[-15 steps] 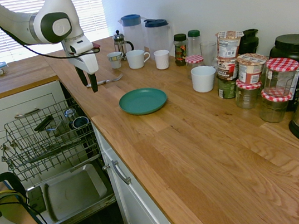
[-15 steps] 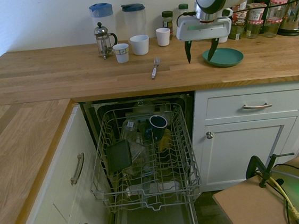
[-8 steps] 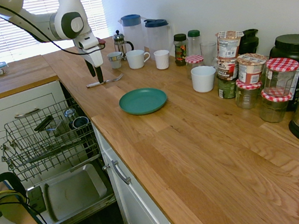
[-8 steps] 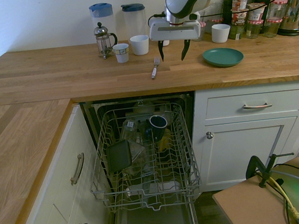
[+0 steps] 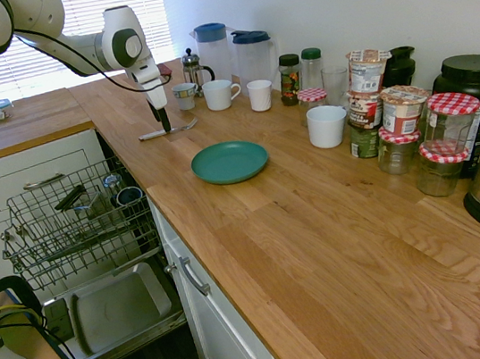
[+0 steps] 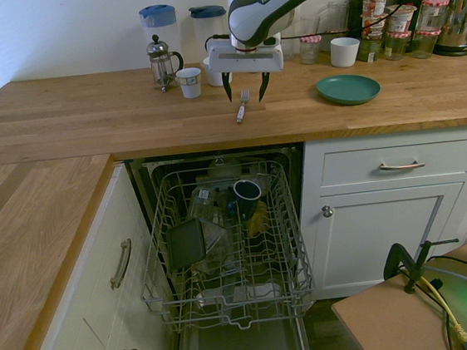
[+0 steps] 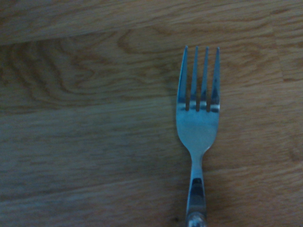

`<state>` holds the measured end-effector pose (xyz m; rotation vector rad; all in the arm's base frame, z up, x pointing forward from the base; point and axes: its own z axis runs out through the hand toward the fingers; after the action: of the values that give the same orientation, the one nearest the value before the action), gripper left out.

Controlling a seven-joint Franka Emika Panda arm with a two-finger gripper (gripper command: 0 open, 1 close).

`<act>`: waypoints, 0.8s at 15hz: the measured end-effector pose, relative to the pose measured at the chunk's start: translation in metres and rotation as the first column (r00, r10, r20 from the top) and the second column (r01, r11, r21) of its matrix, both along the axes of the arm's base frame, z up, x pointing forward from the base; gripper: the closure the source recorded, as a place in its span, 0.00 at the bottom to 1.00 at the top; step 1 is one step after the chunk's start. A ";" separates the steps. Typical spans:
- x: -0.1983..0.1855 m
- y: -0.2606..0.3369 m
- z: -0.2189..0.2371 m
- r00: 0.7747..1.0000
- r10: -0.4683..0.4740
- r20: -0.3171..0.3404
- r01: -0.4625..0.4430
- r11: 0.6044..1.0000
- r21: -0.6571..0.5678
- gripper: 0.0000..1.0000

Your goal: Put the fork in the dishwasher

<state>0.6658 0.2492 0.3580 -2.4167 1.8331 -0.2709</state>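
Hand with fingers spread wide, pointing down high above the fork. The fork lies flat on the wooden desk, untouched. Dishwasher open below, rack pulled out.

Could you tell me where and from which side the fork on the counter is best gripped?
Grip the fork across its thin handle, coming straight down from above. It lies flat on the bare wooden counter, clear of the cups, so only its narrow sides offer purchase. The open gripper already hangs over its tines; probably shift towards the handle.
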 end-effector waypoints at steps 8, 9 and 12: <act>0.014 0.013 -0.014 0.997 -0.059 -0.046 0.058 0.998 -0.023 0.00; 0.016 0.013 -0.015 0.997 -0.061 -0.050 0.060 0.998 -0.026 0.00; 0.023 0.017 -0.020 0.996 -0.063 -0.059 0.061 0.998 -0.030 1.00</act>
<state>0.6887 0.2660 0.3383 -2.4146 1.9447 -0.2338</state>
